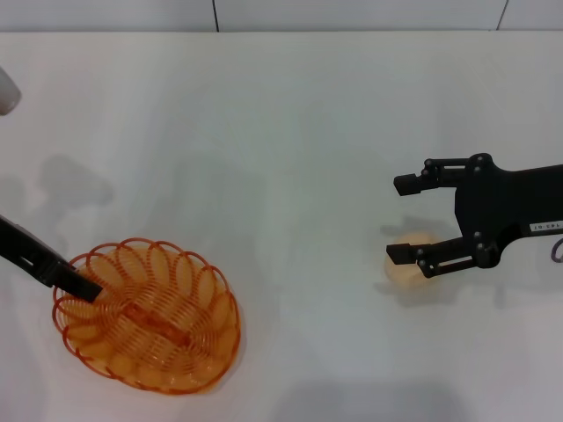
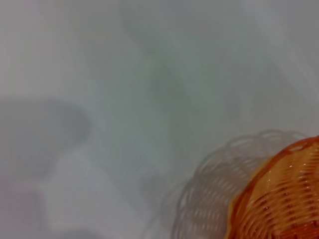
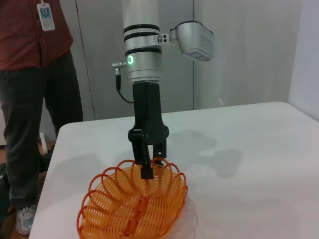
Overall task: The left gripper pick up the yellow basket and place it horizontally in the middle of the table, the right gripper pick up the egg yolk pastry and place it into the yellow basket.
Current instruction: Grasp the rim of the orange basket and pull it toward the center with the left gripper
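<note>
The white table [image 1: 290, 132] holds a basket and a pastry. The left gripper [image 3: 147, 162] pinches the yellow basket [image 1: 148, 316] rim. The right gripper [image 1: 406, 218] waits wide open over the egg yolk pastry [image 1: 406, 269]. Next, I think, the basket moves to the middle.

Left gripper [image 1: 81, 287] reaches in low from the left, fingers pinched together; right gripper [image 1: 405, 220] extends from the right, fingers spread wide
</note>
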Controlling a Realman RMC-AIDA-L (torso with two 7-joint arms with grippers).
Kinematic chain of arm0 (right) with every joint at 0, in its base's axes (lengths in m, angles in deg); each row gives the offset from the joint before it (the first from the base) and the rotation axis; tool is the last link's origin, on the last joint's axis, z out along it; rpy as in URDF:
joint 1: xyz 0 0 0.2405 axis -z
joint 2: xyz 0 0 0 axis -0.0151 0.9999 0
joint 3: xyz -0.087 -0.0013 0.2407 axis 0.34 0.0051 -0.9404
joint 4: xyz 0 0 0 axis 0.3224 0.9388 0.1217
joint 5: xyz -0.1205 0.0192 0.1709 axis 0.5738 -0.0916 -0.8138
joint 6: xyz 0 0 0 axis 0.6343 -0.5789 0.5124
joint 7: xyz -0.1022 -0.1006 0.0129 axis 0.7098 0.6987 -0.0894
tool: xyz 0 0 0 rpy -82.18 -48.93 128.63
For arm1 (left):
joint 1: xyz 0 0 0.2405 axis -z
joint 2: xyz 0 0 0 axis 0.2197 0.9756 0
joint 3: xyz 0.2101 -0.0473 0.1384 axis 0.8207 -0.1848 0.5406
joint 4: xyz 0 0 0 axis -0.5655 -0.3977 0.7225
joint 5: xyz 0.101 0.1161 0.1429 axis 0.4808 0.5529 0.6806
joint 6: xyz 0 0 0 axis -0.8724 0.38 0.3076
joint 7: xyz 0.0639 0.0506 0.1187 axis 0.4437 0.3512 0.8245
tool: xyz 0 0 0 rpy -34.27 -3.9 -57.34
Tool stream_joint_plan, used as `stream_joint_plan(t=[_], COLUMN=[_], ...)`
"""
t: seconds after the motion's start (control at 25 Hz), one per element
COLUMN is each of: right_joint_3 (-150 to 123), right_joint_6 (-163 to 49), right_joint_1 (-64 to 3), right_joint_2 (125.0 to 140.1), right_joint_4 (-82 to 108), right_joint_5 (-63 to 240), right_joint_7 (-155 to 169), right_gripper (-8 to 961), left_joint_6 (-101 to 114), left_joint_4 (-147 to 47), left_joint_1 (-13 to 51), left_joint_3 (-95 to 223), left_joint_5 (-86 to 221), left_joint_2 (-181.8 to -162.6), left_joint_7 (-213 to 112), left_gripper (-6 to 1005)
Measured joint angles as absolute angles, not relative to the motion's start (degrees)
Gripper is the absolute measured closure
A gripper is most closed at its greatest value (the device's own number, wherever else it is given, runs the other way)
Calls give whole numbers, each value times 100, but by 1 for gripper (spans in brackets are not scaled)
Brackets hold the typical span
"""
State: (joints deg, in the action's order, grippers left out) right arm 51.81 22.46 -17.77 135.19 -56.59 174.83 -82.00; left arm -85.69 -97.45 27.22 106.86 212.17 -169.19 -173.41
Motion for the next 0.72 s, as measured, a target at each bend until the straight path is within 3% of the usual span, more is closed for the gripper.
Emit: stream_joint_plan(t=[0.36,0.72], right_joint_3=[5177,5161], right_joint_6=[2241,2246], right_joint_1=[-1777,-1777], right_joint_2=[13519,13519], right_joint_4=[-5645,-5641], right_joint_5=[17484,17484], right_joint_7=[-8198,-8191], right_gripper=[112,112], left_joint_6=[-8435,-8356], left_joint_4=[-9727,-9665], left_joint_1=[2758,2805], left_joint_3=[10814,10876], left_joint_5=[21300,21391], left_joint_2=[-16943,-16950], left_joint_7=[-17477,-17526], left_gripper=[597,725])
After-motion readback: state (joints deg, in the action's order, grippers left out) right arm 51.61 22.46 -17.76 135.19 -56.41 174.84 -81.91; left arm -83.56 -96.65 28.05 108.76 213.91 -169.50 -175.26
